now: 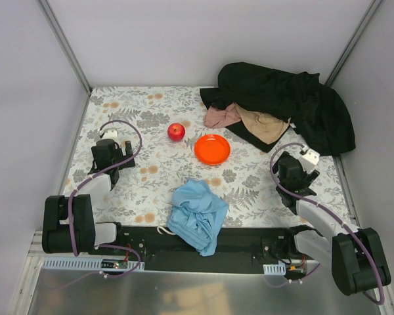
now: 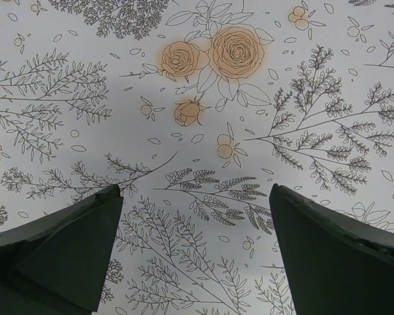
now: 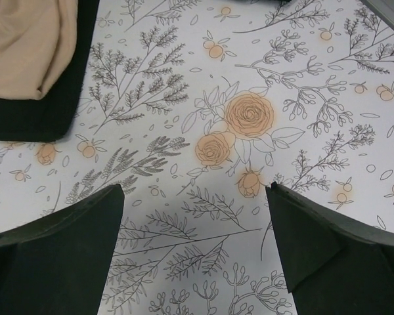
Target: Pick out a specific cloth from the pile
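Observation:
The light sky-blue cloth (image 1: 198, 214) lies crumpled at the near edge of the table, partly over the black base rail, apart from the pile. The pile (image 1: 285, 105) sits at the far right: a large black fabric with a pink cloth (image 1: 221, 116) and a tan cloth (image 1: 266, 125) at its front. My left gripper (image 1: 111, 146) is open and empty over the left of the table; its wrist view shows only the flowered tablecloth between the fingers (image 2: 72, 243). My right gripper (image 1: 301, 163) is open and empty near the pile's front edge. The tan cloth (image 3: 29, 46) on black fabric (image 3: 46, 118) shows in the right wrist view's top left corner.
A red apple (image 1: 176, 132) and an orange plate (image 1: 212, 149) sit mid-table, between the pile and the blue cloth. White walls close in the table on three sides. The flowered tablecloth (image 1: 151, 177) covers the surface.

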`<action>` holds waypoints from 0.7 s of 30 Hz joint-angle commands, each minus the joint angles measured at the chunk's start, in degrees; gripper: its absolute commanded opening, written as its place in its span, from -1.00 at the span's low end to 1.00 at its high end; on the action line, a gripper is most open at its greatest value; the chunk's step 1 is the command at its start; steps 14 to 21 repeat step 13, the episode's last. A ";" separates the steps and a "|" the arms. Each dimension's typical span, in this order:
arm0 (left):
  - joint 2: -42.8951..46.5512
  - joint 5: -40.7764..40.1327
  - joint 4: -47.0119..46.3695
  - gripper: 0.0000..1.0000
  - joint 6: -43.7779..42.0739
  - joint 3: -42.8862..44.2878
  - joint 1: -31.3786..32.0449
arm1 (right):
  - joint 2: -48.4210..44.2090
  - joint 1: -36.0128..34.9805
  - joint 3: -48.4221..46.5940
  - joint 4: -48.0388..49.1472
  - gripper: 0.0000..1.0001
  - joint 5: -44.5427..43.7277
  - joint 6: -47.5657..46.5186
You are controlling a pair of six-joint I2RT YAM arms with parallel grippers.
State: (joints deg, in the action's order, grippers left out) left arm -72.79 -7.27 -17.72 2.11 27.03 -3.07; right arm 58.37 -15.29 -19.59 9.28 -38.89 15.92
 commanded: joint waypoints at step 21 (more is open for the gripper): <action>0.28 1.12 -2.59 0.98 0.79 -0.83 -0.18 | 0.43 0.26 1.67 8.56 0.98 -1.54 -0.45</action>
